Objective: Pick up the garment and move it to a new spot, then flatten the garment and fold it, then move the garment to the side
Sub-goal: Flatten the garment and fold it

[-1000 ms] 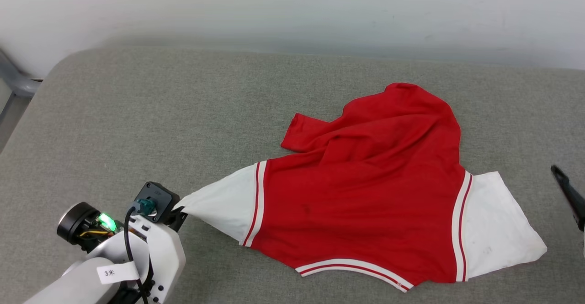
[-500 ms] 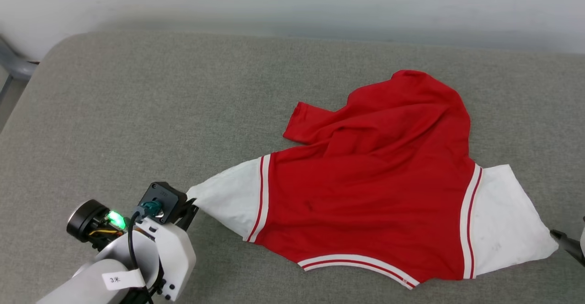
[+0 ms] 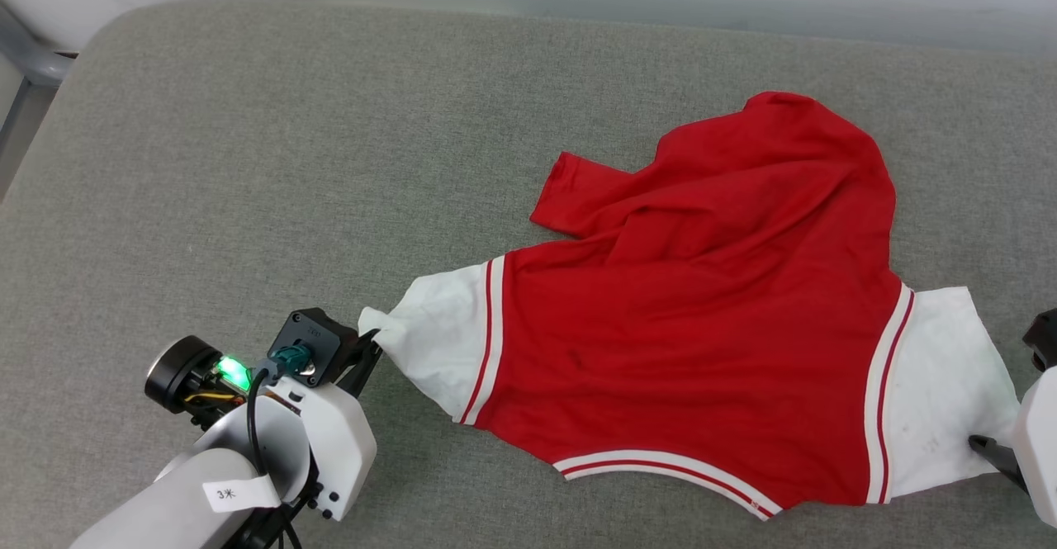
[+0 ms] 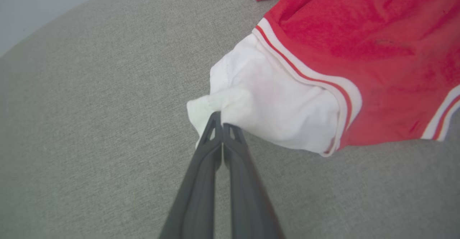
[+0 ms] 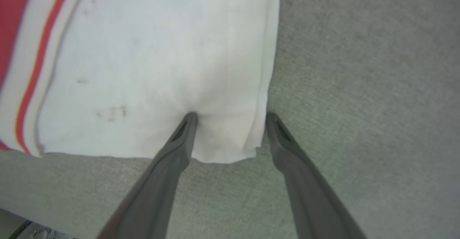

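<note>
Left wrist view: left gripper [image 4: 220, 118] is clamped tight on the tip of the garment [image 3: 702, 343]'s white sleeve. Right gripper [image 5: 230, 116] has its jaws wide apart, straddling the other sleeve's corner. The garment lies rumpled, right of centre on the grey cushion [image 3: 248, 161]

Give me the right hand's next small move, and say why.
Probably close the right hand on the white sleeve corner of the garment. It stands open astride that corner, one finger on the cloth, one on the grey cushion beside the edge, while the left hand is shut on the other sleeve; two grips could spread it flat.
</note>
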